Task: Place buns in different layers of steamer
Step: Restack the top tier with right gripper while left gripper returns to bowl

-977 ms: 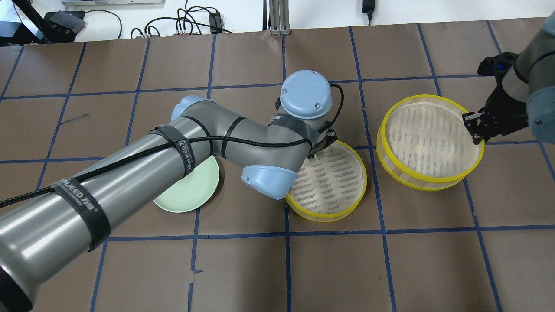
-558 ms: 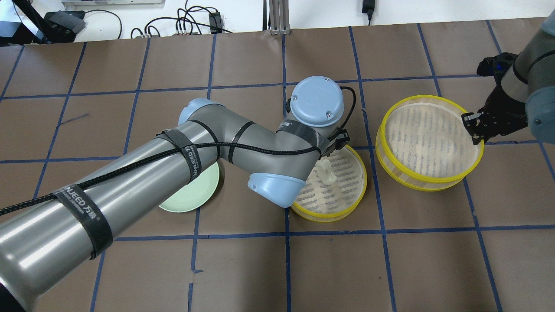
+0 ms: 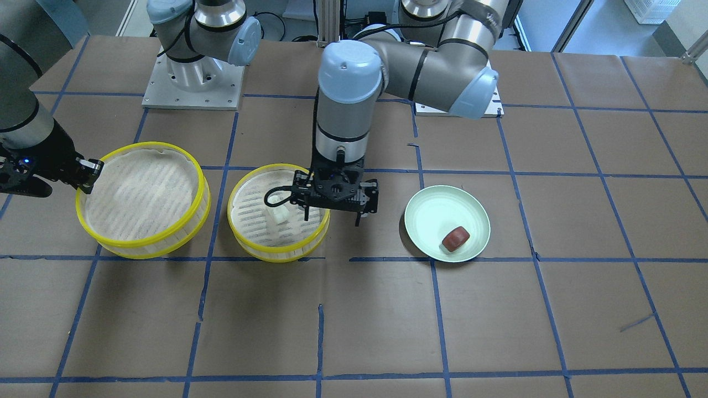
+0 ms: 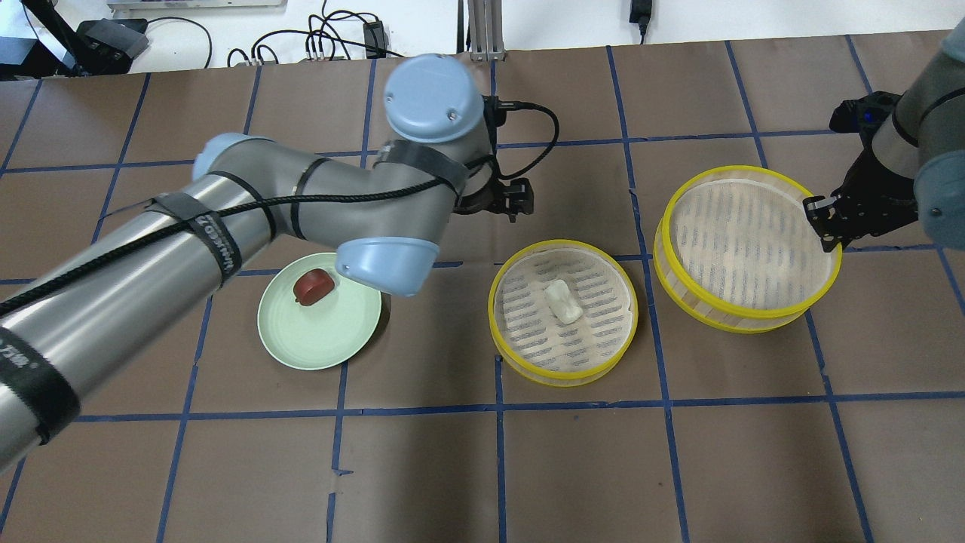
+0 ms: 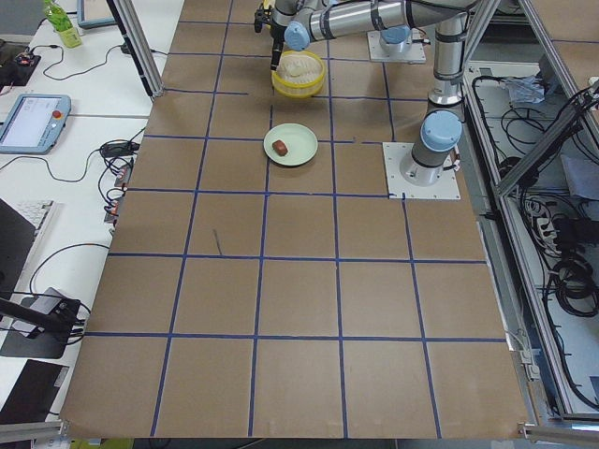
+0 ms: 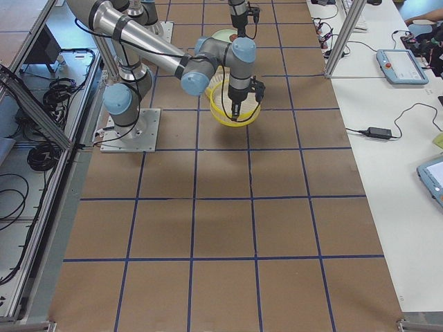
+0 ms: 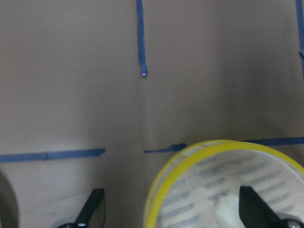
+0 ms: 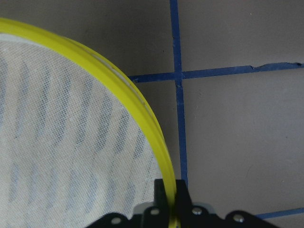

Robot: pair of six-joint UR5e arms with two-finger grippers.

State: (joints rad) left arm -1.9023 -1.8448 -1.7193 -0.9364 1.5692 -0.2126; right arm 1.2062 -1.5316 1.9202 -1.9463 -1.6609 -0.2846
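Observation:
The cream-white bun (image 4: pixel 562 302) lies in the middle steamer tier (image 4: pixel 564 377), also seen from the front (image 3: pixel 276 214). The reddish-brown bun (image 4: pixel 313 285) lies on the pale green plate (image 4: pixel 324 339). My left gripper (image 3: pixel 333 213) is open and empty, hovering over that tier's rim on the plate side; in the left wrist view its fingers (image 7: pixel 92 209) stand wide apart over the rim (image 7: pixel 190 161). My right gripper (image 4: pixel 825 225) is shut on the yellow rim of the second tier (image 4: pixel 742 317), which is tilted; the right wrist view shows the rim (image 8: pixel 142 118) clamped.
The two tiers stand side by side, close together, with the plate (image 3: pixel 420 221) on the other side of the middle tier. Brown table paper with blue tape lines runs all around. Cables lie past the far edge (image 4: pixel 317 38).
My left gripper has let go of the white bun in the middle tier and pulled up and away toward the far left, uncovering the plate and red bun. The right arm has not moved.

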